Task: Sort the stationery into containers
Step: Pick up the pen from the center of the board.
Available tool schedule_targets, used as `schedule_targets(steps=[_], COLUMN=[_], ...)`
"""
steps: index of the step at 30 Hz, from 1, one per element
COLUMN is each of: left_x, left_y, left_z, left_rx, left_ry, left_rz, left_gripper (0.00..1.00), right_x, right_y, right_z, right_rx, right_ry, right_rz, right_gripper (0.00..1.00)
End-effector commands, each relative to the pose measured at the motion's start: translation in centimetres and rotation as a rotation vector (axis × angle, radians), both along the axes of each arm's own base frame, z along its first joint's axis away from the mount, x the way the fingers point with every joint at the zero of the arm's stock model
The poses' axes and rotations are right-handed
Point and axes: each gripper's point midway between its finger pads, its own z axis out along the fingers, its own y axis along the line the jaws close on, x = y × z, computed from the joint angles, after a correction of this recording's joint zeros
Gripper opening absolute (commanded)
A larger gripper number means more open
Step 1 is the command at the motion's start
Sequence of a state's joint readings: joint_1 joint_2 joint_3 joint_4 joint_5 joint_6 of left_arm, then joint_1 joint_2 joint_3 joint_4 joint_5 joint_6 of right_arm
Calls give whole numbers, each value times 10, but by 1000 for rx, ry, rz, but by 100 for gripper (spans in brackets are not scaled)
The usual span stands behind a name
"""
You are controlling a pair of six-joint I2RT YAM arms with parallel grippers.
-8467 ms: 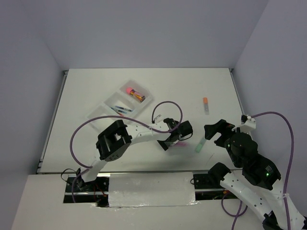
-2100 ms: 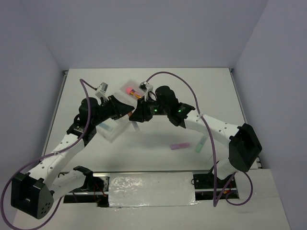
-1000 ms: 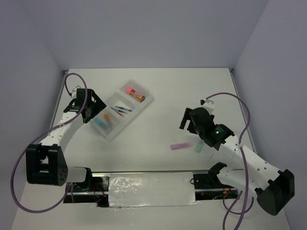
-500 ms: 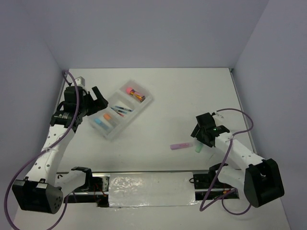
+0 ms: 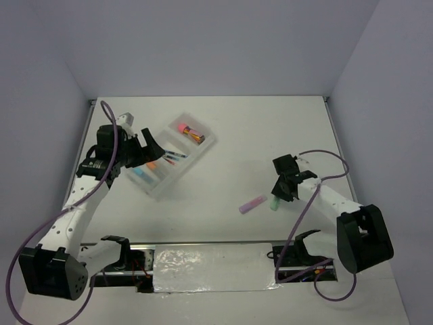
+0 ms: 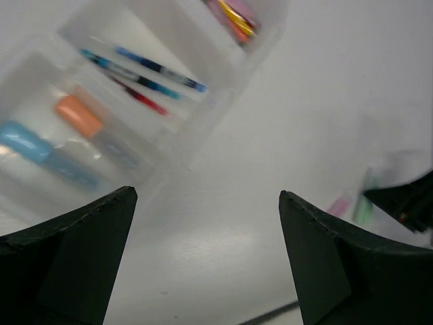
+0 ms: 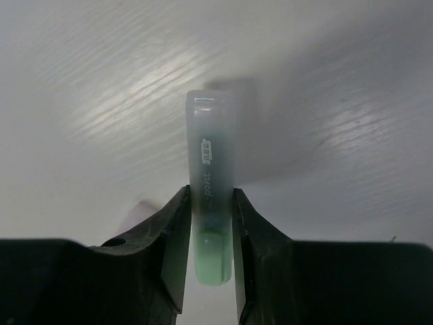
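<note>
In the right wrist view a green bar [image 7: 212,169] lies on the white table, and my right gripper [image 7: 210,203] is shut on it, a finger pressing each long side. The top view shows that green bar [image 5: 275,202] under my right gripper [image 5: 280,193], with a purple bar [image 5: 254,204] just to its left. The translucent tray [image 5: 206,143] holds a pink-capped cylinder [image 5: 189,131], pens [image 5: 173,156], an orange-tipped piece [image 5: 150,164] and a blue bar [image 5: 139,173]. My left gripper [image 5: 150,152] hangs open above the tray's left part with nothing between its fingers.
Seen from the left wrist, the tray wall [image 6: 203,128] is at the upper left, with the purple bar [image 6: 338,203] and the green bar [image 6: 363,208] far right. Grey walls close the table on three sides. Purple cables loop from both arms.
My right gripper has come down and closed on the green bar, nudging it slightly left. The left arm has swung a little right, toward the tray, still open.
</note>
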State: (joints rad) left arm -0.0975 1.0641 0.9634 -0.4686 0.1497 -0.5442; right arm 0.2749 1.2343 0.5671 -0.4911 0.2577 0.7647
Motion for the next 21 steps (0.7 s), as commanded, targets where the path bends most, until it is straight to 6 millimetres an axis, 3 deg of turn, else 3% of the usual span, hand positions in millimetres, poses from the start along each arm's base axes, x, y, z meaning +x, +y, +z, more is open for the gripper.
schedule_targets(steps=[1, 2, 4, 5, 7, 9, 15, 16, 21], left_x=[-6, -8, -16, -18, -23, -28, -31, -33, -38], left_y=[-70, -87, -130, -140, -167, -183, -193, -195, -203], left_z=[22, 29, 57, 64, 85, 95, 109, 110, 103], left_rx=[-183, -251, -356, -379, -432, -465, -525, -540, -558], left_ry=[-104, -111, -188, -203, -240, -249, -303, -304, -278], left_rz=[-293, -328, -456, -480, -533, -565, -556, -567, -598], left_gripper=[99, 99, 99, 99, 99, 99, 99, 98, 92], right_x=[26, 30, 36, 23, 17, -2, -22, -32, -36], right_y=[20, 38, 94, 128, 161, 190, 232, 243, 267], right_z=[59, 75, 123, 136, 171, 190, 251, 258, 277], right_rx=[-42, -14, 92, 203, 309, 385, 465, 488, 500], right_ry=[-176, -240, -451, -479, -608, -650, -761, -774, -806], right_rz=[112, 185, 427, 573, 721, 850, 970, 1006, 1033], right_gripper=[0, 0, 1, 2, 2, 2, 2, 3, 3])
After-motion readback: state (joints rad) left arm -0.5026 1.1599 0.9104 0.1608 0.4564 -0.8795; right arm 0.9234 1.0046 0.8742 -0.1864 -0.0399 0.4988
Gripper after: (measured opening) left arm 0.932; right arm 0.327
